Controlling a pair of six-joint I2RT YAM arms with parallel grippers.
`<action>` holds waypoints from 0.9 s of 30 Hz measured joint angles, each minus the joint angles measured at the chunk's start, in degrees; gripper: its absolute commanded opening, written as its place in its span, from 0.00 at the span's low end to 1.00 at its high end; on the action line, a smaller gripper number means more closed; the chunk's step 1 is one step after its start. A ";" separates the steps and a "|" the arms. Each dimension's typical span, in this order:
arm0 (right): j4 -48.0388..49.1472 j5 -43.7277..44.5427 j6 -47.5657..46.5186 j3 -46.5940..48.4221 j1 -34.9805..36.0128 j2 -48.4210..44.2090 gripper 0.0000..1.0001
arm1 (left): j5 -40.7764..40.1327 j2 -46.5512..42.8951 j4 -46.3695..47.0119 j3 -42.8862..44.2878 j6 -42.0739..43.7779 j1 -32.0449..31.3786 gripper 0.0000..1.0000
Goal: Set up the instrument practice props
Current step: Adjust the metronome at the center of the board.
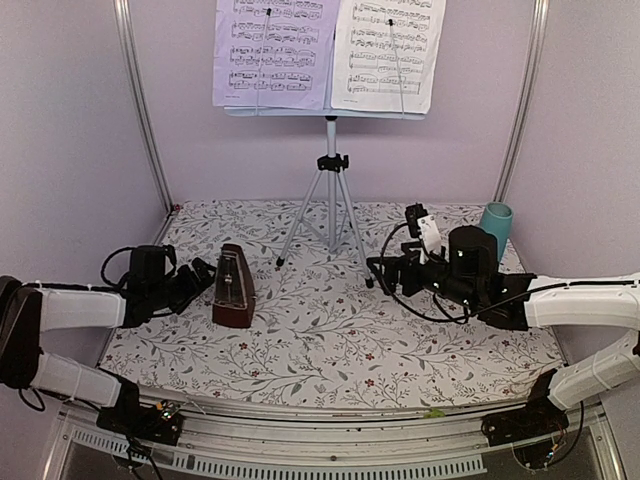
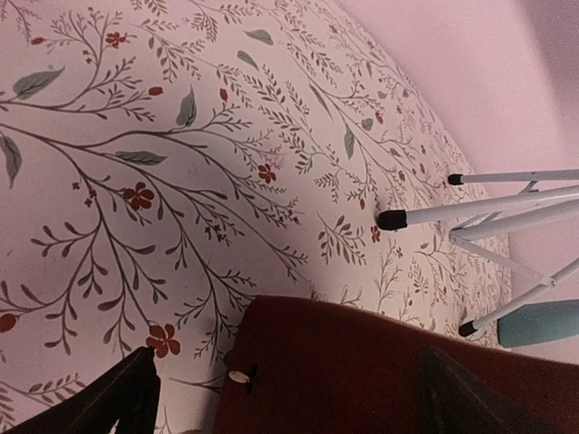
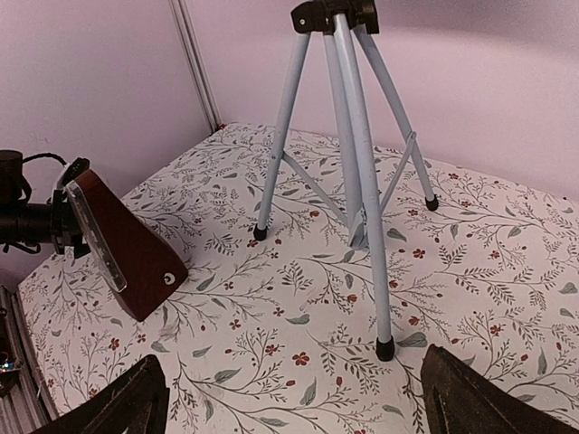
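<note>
The music stand [image 1: 330, 190] stands upright at the back centre on silver tripod legs [image 3: 355, 154]. Two sheet-music pages [image 1: 276, 52] rest on its desk. The dark red-brown metronome [image 1: 234, 290] stands upright on the cloth, left of the stand. My left gripper [image 1: 203, 280] is open right beside the metronome's left face. In the left wrist view the metronome [image 2: 353, 362] fills the space ahead of the left gripper [image 2: 289, 402], between its spread fingers. My right gripper [image 1: 384, 268] is open and empty, near the tripod's right foot [image 3: 385, 348].
A teal cup [image 1: 496, 229] stands at the back right by the wall. A floral cloth [image 1: 330, 340] covers the table. Metal frame posts [image 1: 140, 100] rise at both back corners. The right arm's cables [image 1: 425, 300] loop over the cloth.
</note>
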 measured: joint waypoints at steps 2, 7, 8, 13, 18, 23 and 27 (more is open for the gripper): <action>0.11 -0.15 0.13 0.00 0.33 0.04 0.99 | -1.55 -2.58 -0.11 -1.97 -1.25 -1.03 0.99; 0.76 -0.42 0.26 0.00 1.44 1.03 0.99 | -4.85 -8.22 -1.22 -6.82 -3.28 -2.01 0.99; 0.79 -0.42 0.31 0.00 1.62 1.27 0.99 | -5.22 -8.46 -1.68 -7.23 -3.43 -2.12 0.99; 1.03 -0.55 0.57 0.00 2.56 2.19 0.99 | -8.66 -8.44 -4.90 -8.02 -3.74 -5.95 0.99; 1.18 -0.61 0.90 0.00 3.43 2.40 0.99 | -11.54 -8.48 -7.13 -8.76 -5.99 -13.55 0.99; 1.36 -0.61 1.07 0.00 3.89 2.54 0.99 | -14.38 -6.73 -7.06 -8.90 -8.72 -22.67 0.99; 1.49 -0.61 1.07 0.00 4.04 2.80 0.99 | -15.91 -0.20 -6.14 -4.31 -8.59 -28.72 0.99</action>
